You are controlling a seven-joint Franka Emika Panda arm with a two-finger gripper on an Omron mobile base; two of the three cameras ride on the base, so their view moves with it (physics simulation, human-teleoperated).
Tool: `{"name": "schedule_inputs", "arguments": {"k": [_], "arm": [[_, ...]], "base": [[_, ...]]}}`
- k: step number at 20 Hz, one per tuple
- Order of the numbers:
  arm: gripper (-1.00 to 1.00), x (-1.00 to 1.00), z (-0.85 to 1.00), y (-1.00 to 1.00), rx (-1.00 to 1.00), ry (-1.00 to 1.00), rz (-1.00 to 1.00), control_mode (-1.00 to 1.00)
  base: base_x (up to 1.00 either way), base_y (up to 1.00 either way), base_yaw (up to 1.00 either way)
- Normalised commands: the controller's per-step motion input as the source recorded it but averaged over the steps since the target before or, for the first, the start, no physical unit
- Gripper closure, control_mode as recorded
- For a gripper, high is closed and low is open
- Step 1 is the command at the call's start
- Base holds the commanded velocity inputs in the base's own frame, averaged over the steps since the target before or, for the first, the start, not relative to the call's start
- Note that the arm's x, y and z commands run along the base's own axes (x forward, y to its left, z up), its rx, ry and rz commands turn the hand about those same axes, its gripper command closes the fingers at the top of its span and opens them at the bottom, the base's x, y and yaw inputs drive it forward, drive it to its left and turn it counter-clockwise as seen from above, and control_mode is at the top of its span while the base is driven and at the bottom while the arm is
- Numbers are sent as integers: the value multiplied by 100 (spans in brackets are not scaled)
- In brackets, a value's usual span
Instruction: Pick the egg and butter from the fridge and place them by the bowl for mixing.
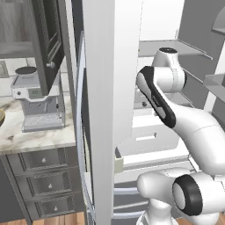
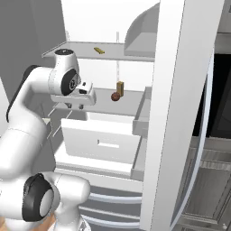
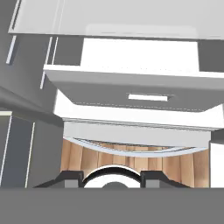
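The fridge (image 2: 180,90) stands open, with my arm reaching inside. The butter (image 2: 99,50), a small yellow stick, lies on the upper shelf. A brown egg (image 2: 116,96) rests on the middle shelf beside a small tan block (image 2: 120,87). My gripper (image 2: 73,107) hangs at middle-shelf height, left of the egg and apart from it, pointing down. In the hand view its fingertips (image 3: 72,177) stand apart with nothing between them, over the wood floor and my own base. A sliver of the bowl (image 1: 1,117) shows at the counter's left edge.
The open fridge door (image 1: 112,88) stands between the fridge and the marble counter (image 1: 39,138). A coffee machine (image 1: 37,101) sits on that counter. White drawers (image 2: 101,142) jut out below the middle shelf. Wood floor (image 3: 131,159) lies below.
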Motion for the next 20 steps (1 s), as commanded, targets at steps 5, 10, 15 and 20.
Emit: {"name": "schedule_inputs", "arguments": {"k": [5, 10, 15, 20], "arm": [[-100, 7, 11, 0, 0, -5, 0, -100], [-100, -31, 65, 0, -5, -37, 3, -100], [-100, -25, 71, -2, -6, -40, 6, -100], [-100, -28, 76, -14, 0, -40, 7, -100]], "base": [[0, 0, 0], [0, 0, 0], [0, 0, 0], [0, 0, 0]]}}
